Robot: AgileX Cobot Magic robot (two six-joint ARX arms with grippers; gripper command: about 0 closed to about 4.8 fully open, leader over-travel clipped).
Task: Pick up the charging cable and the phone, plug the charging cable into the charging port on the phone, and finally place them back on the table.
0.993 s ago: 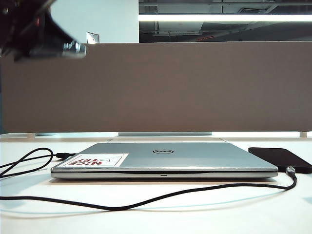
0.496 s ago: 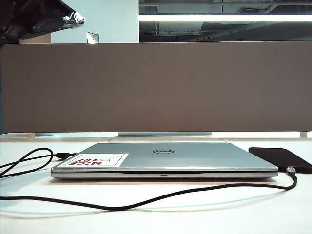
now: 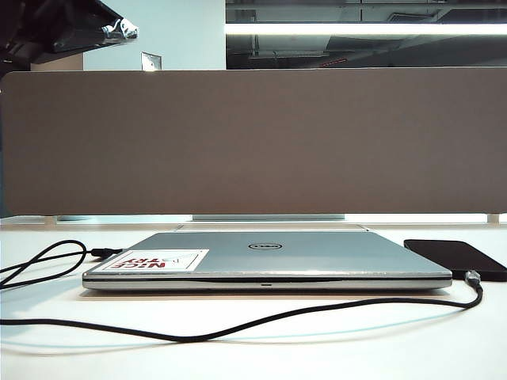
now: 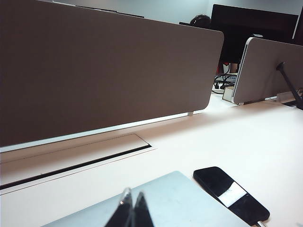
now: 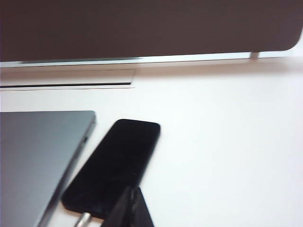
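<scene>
Phone [image 5: 113, 165] w/ charging cable [image 3: 238, 324] plugged, on table [image 3: 317, 348]; left gripper [image 4: 132, 202], right gripper [image 5: 131, 195] closed.

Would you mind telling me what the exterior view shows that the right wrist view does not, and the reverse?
Only the exterior view shows the charging cable trailing across the table and the laptop's red sticker. Only the right wrist view shows the shut right gripper; the shut left gripper appears only in the exterior view. Both show the phone, laptop and divider panel.

An open-plan office is being shown: white desks [image 4: 246, 137] are being separated by brown-grey divider panels [image 3: 253, 142], a ceiling strip light [image 3: 364, 28] is glowing, and a closed Dell laptop [image 3: 265, 257] is lying there.
</scene>
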